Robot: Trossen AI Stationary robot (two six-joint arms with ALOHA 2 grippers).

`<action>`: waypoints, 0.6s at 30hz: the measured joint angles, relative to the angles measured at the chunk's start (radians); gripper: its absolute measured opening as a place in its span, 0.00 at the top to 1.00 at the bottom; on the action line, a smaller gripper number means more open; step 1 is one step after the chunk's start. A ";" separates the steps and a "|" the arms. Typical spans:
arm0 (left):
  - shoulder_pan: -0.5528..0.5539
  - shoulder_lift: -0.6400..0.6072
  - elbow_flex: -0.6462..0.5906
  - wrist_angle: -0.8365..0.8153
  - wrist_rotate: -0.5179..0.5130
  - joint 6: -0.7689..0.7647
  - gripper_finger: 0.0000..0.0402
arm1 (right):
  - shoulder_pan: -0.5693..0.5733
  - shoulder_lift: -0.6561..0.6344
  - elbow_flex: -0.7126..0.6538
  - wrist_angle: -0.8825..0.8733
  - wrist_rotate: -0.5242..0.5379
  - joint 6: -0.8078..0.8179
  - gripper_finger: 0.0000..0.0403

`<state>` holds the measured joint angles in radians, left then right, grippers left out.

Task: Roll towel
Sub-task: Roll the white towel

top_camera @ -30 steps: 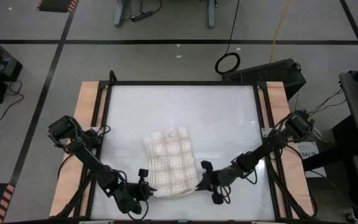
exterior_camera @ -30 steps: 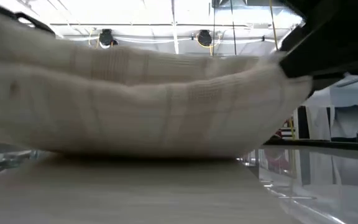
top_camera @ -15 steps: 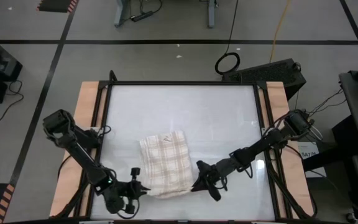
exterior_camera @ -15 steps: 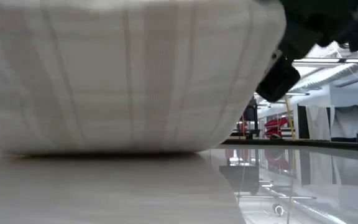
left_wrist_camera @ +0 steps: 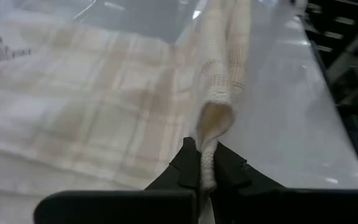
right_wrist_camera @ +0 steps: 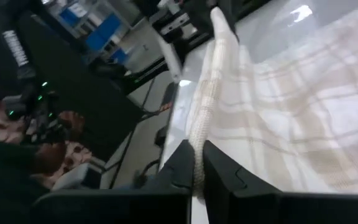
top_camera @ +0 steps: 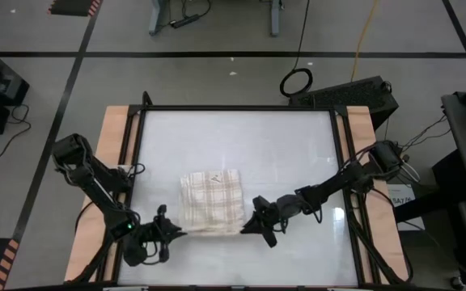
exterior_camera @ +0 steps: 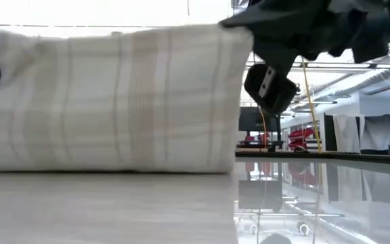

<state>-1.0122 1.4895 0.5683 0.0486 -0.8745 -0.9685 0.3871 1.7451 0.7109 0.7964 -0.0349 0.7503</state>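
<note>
Fingers (left_wrist_camera: 188, 171) of the left hand (left_wrist_camera: 205, 174) pinched one near corner of the towel (top_camera: 210, 202); the right hand (right_wrist_camera: 197, 167) was clamped on the other near corner. Between the two hands the towel's lifted edge stood folded up, the rest lying flat beyond them on the counter (top_camera: 298, 145).

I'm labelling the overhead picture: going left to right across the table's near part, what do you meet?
Left gripper, shut on the towel's left edge → the towel, plaid cloth folded over → right gripper, shut on the towel's right edge → bare table surface.
</note>
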 joint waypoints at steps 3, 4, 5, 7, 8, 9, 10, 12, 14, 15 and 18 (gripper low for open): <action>0.006 0.000 -0.036 -0.001 -0.003 -0.079 0.96 | -0.024 0.000 0.001 -0.077 0.035 0.008 0.98; 0.006 0.000 -0.042 -0.002 -0.004 -0.092 0.96 | -0.031 0.000 0.001 -0.106 0.044 0.007 0.98; 0.006 0.000 -0.045 0.001 -0.006 -0.098 0.96 | -0.036 0.000 0.001 -0.131 0.054 0.003 0.98; 0.006 0.000 -0.050 0.005 -0.007 -0.097 0.96 | -0.044 0.000 0.001 -0.164 0.070 -0.002 0.98; 0.006 0.000 -0.050 0.006 -0.010 -0.095 0.96 | -0.049 0.000 0.001 -0.168 0.066 -0.008 0.98; 0.006 0.000 -0.050 0.014 -0.010 -0.090 0.96 | -0.052 0.000 0.001 -0.165 0.058 -0.011 0.98; 0.006 0.000 -0.051 0.037 -0.009 -0.074 0.96 | -0.054 0.000 0.001 -0.158 0.047 -0.012 0.98; 0.000 0.001 -0.053 0.130 0.003 -0.006 0.96 | -0.048 0.000 0.001 -0.139 0.014 -0.010 0.98; -0.006 0.001 -0.052 0.277 0.033 0.103 0.96 | -0.030 0.000 0.000 -0.116 -0.028 0.016 0.98; -0.010 0.001 -0.052 0.358 0.055 0.165 0.96 | -0.018 0.000 0.000 -0.103 -0.053 0.033 0.98; -0.023 0.001 -0.051 0.524 0.123 0.298 0.96 | 0.018 0.000 0.000 -0.037 -0.103 0.085 0.98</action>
<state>-1.0354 1.4902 0.5170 0.5722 -0.7519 -0.6705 0.4052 1.7451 0.7113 0.7590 -0.1382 0.8354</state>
